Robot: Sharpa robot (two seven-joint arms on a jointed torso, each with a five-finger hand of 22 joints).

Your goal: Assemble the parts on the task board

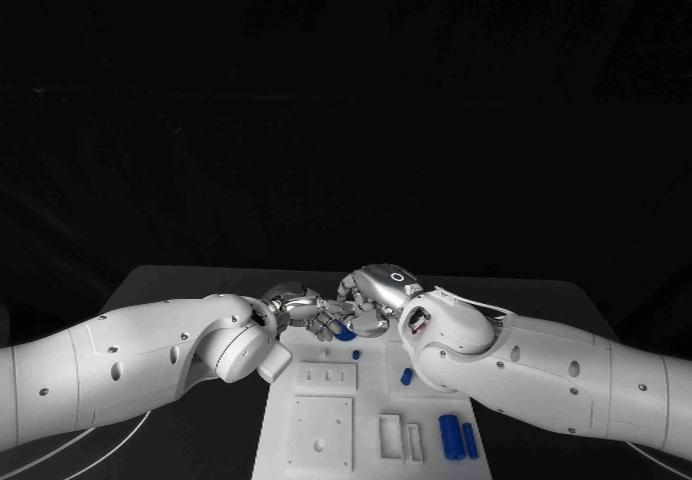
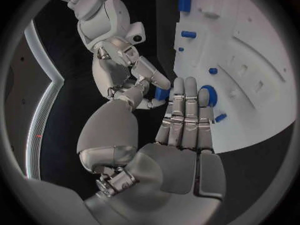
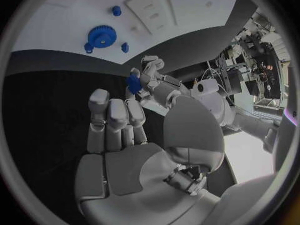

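Note:
The white task board (image 1: 325, 425) lies on the black table in front of me. My left hand (image 1: 300, 308) and right hand (image 1: 372, 300) meet fingertip to fingertip above the board's far end. A small blue part (image 1: 343, 333) sits between them. In the left wrist view that blue part (image 2: 161, 93) is at the right hand's curled fingertips, just beside the left hand's (image 2: 184, 130) straight fingers. The right wrist view shows the blue part (image 3: 134, 82) just beyond the right hand's (image 3: 119, 135) straight fingers. Whether the right hand grips it is unclear.
A blue gear (image 3: 100, 35) stands on the board with small blue pegs (image 3: 116, 10) near it. More blue parts lie on the board's right side: a peg (image 1: 407, 376) and two long pieces (image 1: 451, 437). Recessed slots (image 1: 326, 375) mark the board's middle.

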